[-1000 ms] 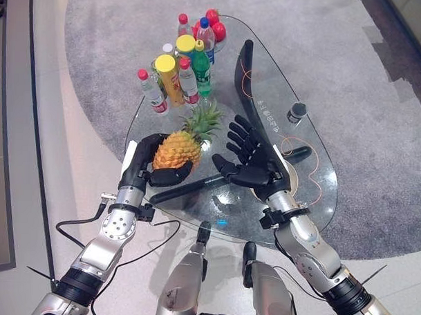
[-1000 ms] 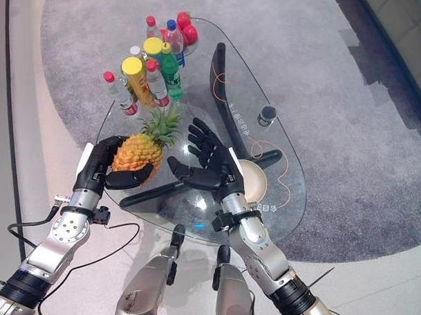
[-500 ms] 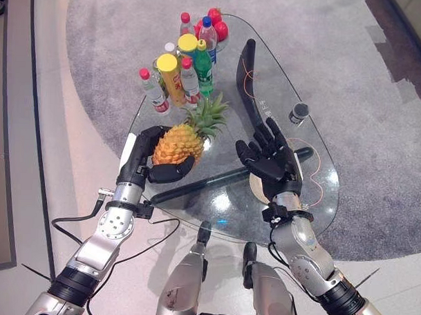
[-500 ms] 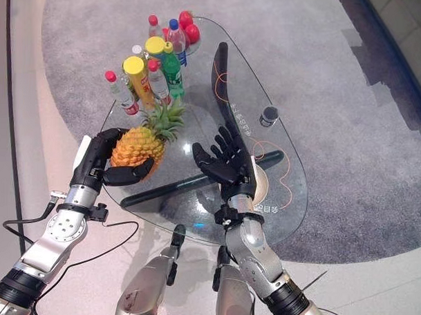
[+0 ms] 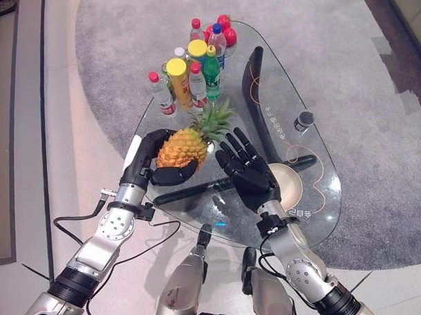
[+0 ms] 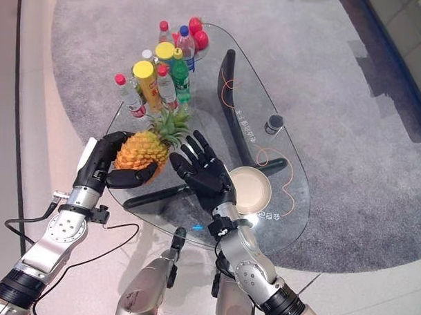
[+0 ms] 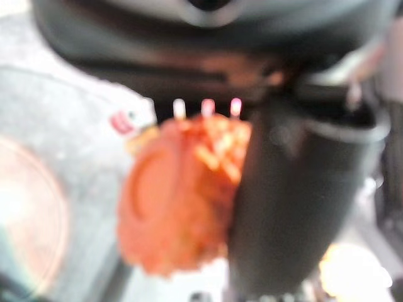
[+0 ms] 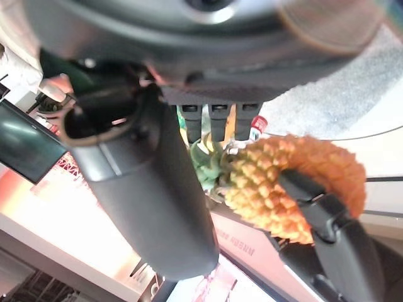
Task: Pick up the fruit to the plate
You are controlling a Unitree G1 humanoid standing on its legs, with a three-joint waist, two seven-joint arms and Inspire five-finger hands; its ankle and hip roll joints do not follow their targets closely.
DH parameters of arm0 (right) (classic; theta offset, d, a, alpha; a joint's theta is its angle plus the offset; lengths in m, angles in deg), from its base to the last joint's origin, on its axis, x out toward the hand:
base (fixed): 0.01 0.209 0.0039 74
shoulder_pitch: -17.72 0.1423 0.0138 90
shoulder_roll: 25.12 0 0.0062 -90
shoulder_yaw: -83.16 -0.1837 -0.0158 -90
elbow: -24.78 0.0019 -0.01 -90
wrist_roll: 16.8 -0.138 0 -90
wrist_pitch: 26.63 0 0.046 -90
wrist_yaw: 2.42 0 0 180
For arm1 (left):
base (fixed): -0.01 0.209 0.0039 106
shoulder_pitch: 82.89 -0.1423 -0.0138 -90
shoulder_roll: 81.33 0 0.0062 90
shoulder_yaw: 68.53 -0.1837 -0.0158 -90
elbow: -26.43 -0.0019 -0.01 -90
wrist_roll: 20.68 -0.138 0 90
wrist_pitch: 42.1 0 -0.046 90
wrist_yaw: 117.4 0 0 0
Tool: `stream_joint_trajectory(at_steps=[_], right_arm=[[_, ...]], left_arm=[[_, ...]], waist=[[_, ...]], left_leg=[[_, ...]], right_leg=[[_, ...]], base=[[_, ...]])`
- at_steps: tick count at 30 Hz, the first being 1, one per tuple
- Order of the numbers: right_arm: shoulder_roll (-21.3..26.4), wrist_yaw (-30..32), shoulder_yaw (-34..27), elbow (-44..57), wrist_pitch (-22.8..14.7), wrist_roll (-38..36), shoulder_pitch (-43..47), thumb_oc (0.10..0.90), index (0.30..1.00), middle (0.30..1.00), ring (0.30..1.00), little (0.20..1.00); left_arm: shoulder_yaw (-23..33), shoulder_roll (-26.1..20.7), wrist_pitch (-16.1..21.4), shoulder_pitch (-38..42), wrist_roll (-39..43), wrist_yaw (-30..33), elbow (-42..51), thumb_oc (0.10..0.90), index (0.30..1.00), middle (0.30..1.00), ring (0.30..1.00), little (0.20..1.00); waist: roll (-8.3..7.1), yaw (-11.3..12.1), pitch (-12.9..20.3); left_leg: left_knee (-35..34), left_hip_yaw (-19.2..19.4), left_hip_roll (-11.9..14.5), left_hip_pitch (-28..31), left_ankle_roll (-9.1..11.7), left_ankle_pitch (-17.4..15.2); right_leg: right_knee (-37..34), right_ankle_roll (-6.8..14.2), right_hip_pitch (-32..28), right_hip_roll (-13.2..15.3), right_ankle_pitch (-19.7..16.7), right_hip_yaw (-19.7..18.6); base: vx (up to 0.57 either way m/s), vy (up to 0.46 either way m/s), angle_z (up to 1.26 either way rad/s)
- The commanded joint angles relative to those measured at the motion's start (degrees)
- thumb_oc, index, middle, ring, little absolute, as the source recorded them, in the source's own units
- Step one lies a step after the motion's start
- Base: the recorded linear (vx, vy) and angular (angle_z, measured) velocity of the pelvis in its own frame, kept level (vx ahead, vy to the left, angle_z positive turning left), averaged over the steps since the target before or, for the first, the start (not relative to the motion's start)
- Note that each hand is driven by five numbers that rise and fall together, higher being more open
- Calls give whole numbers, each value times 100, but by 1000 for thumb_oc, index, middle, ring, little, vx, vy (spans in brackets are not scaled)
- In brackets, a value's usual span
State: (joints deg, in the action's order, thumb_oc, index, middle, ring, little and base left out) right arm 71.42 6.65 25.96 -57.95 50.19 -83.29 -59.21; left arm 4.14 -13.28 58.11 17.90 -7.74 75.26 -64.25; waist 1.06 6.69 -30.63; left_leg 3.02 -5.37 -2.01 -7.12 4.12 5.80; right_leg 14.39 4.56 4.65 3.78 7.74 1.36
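Left hand (image 5: 154,159) gripping one pineapple (image 5: 182,146), right hand (image 5: 248,176) spread, one plate (image 5: 290,186)

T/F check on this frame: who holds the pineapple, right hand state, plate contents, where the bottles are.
1. The left hand grips the pineapple. True.
2. The right hand is curled into a fist. False: its fingers are spread open beside the pineapple.
3. The pineapple already lies on the plate. False: the plate holds nothing; the fruit is held above the glass table.
4. The bottles stand at the table's far end. True.
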Motion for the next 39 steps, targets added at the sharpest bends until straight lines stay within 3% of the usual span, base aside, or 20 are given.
stream_joint_trajectory(at_steps=[1,12,25,31,39], right_arm=[[-236,-737,200,767,-299,61,528,800,900,900,900,900],[-181,-552,157,696,-524,199,521,800,900,900,900,900],[-147,-719,233,441,-703,-161,545,800,900,900,900,900],[-306,-1268,351,300,-473,-597,494,800,900,900,900,900],[-484,-2416,549,455,-201,-1038,466,800,900,900,900,900]], left_arm=[[16,-127,652,412,45,-305,1143,100,300,300,300,200],[-381,-300,385,366,196,-1078,1212,100,300,300,300,200],[-650,-750,685,410,212,-1221,1243,100,300,300,300,200],[-724,-765,873,350,37,-1461,1209,100,300,300,300,200],[-964,-862,696,379,4,-1897,1226,100,300,300,300,200]], waist=[[-58,-90,238],[-58,-77,183],[-50,-62,110],[-20,-25,140],[-57,30,144]], left_leg=[[638,-108,-656,152,-464,-699],[641,-148,-655,228,-521,-721],[666,-163,-662,289,-533,-812],[674,-192,-686,315,-544,-821],[693,-248,-673,365,-588,-859]], right_leg=[[-652,304,-46,-159,-716,-2],[-589,426,-5,-178,-784,-31],[-611,550,-61,-154,-809,-27],[-627,559,-103,-137,-809,-28],[-609,608,-135,-168,-808,-31]], base=[[0,0,0],[3,0,0],[9,-1,3],[30,17,7],[31,-14,1]])
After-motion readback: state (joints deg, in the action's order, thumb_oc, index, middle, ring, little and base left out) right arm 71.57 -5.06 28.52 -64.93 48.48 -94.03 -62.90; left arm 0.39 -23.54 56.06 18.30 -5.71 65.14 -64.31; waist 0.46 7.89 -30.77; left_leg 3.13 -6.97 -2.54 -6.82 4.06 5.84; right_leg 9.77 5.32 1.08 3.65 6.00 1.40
